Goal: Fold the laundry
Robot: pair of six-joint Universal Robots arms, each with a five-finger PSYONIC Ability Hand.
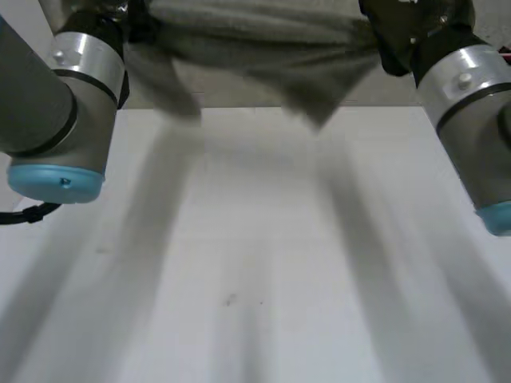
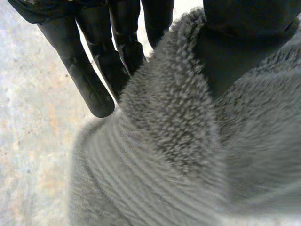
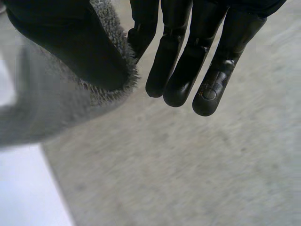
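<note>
While it hangs stretched, the grey cloth [image 1: 263, 48] looks fleecy.

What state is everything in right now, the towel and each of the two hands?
grey towel: held up above the table, slung between both hands, sagging and unfolded.
left hand: fingers straight, pinching the towel against the thumb.
right hand: fingers straight, pinching a towel edge against the thumb.
</note>
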